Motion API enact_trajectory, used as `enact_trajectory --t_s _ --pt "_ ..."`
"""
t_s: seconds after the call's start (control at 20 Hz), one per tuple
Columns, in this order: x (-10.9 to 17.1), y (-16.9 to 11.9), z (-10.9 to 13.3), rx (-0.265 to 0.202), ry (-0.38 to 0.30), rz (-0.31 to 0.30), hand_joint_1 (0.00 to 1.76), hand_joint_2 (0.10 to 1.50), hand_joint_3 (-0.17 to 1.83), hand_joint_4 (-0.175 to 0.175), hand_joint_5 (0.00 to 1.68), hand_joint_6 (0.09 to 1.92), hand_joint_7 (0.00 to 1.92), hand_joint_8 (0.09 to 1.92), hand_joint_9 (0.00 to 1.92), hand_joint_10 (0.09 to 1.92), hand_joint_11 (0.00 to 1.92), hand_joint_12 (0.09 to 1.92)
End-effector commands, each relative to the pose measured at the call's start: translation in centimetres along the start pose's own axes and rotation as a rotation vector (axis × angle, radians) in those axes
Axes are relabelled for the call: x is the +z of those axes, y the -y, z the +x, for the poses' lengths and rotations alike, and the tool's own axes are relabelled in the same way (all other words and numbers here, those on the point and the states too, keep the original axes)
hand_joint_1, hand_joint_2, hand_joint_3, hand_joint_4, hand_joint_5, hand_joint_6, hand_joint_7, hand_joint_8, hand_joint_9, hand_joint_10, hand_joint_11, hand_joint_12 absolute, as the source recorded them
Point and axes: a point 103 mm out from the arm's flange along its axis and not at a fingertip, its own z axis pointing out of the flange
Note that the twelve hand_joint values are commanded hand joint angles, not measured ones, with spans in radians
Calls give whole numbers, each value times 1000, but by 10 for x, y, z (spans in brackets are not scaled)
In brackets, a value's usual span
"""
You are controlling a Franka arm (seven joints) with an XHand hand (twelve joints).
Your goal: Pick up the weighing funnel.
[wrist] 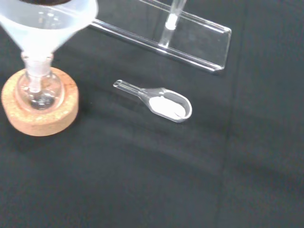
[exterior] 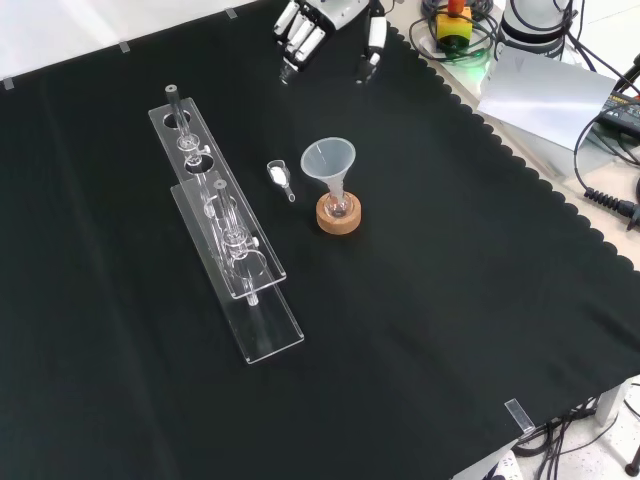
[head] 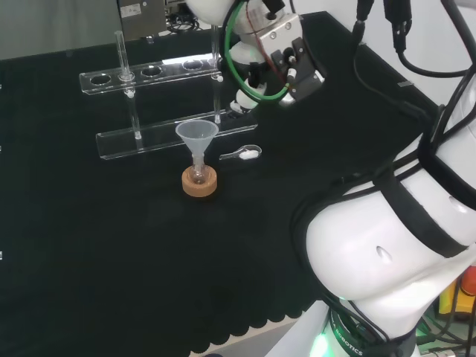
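The weighing funnel (head: 242, 154) (exterior: 280, 178) (wrist: 159, 100) is a small clear scoop with a short stem and white powder in its bowl. It lies flat on the black cloth between the rack and the big funnel. My hand (exterior: 320, 25) hangs above the cloth at the top of the front view, well apart from the scoop. Its fingers (exterior: 298, 42) point down, straight and relaxed, and hold nothing. In the head view the hand (head: 279, 63) sits up and to the right of the scoop.
The big funnel (head: 197, 140) (exterior: 329, 162) (wrist: 47, 23) stands in a small flask on a cork ring (head: 199, 183) (exterior: 338, 215) (wrist: 35, 107). A clear test-tube rack (head: 152, 100) (exterior: 225, 225) holds a few tubes. The arm's white link (head: 387, 245) sits at the head view's right.
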Motion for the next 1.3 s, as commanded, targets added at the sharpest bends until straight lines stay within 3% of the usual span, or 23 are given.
enact_trajectory --t_s 0.05,0.7,1.3 --pt "22 -4 -21 27 -54 16 655 753 465 -25 355 87 420 670 740 583 434 1315" --pt "87 -51 -42 30 -118 76 751 742 480 -31 467 87 504 674 800 556 474 1296" --pt "131 -91 -36 -3 -138 108 842 721 535 -32 605 113 551 673 833 527 496 1276"
